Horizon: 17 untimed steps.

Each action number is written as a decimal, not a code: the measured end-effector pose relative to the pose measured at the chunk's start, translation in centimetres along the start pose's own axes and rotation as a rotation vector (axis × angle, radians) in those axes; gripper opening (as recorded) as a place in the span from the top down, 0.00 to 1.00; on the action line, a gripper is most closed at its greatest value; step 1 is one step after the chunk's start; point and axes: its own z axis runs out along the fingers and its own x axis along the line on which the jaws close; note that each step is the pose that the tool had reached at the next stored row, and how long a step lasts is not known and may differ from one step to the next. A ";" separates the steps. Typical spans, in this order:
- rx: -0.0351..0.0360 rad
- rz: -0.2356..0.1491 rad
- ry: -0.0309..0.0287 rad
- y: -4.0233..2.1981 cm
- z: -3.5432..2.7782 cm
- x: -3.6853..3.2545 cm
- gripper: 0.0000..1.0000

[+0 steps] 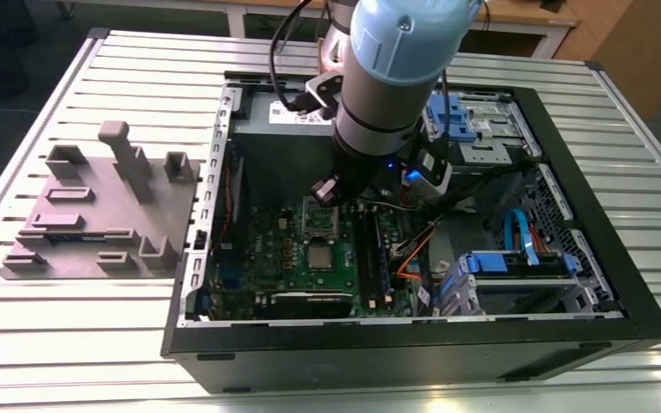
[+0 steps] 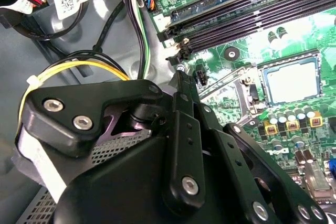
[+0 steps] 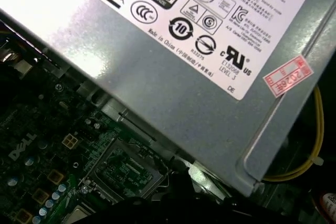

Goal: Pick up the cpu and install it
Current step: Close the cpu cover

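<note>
cpu (image 2: 291, 81) in motherboard socket (image 2: 247, 85)

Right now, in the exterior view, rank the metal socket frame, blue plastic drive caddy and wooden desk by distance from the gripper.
1. Metal socket frame, directly under the gripper.
2. Blue plastic drive caddy, inside the case, exterior view's right.
3. Wooden desk, beyond the table, farthest.
</note>
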 end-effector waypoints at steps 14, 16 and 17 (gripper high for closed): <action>0.0135 0.000 0.0097 0.07 -0.70 0.03 0.90; 0.0190 0.000 0.0136 0.09 -0.78 0.02 0.90; 0.0214 0.000 0.0154 0.10 -0.84 0.02 0.90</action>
